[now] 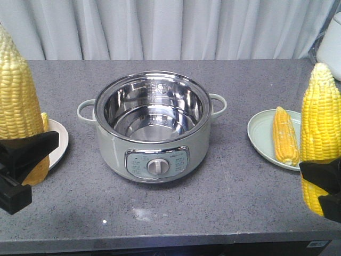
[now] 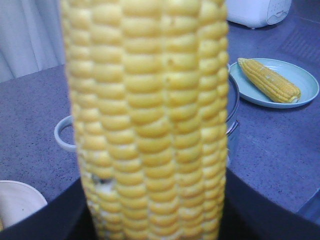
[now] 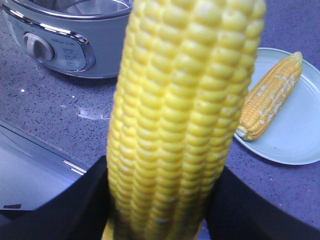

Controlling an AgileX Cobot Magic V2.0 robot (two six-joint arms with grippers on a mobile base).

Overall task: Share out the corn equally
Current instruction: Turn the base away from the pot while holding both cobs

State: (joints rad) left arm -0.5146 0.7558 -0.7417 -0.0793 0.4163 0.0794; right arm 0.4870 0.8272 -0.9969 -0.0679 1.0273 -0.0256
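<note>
Upright corn cob (image 1: 18, 96) clamped in left claw (image 1: 24, 154), 2nd upright cob (image 1: 319, 117) clamped in right claw (image 1: 322, 184); 3rd cob (image 1: 285, 136) lying on green plate (image 1: 258, 133) right of pot (image 1: 154, 128) on tabletop (image 1: 240, 202)

we see a grey speckled counter (image 1: 240, 197). directly on it stand a pale green electric pot (image 1: 112, 154) at the middle, a white plate (image 1: 59, 140) to its left, a light green plate (image 1: 261, 130) to its right, and a white appliance (image 1: 331, 45) at the far right corner.
</note>
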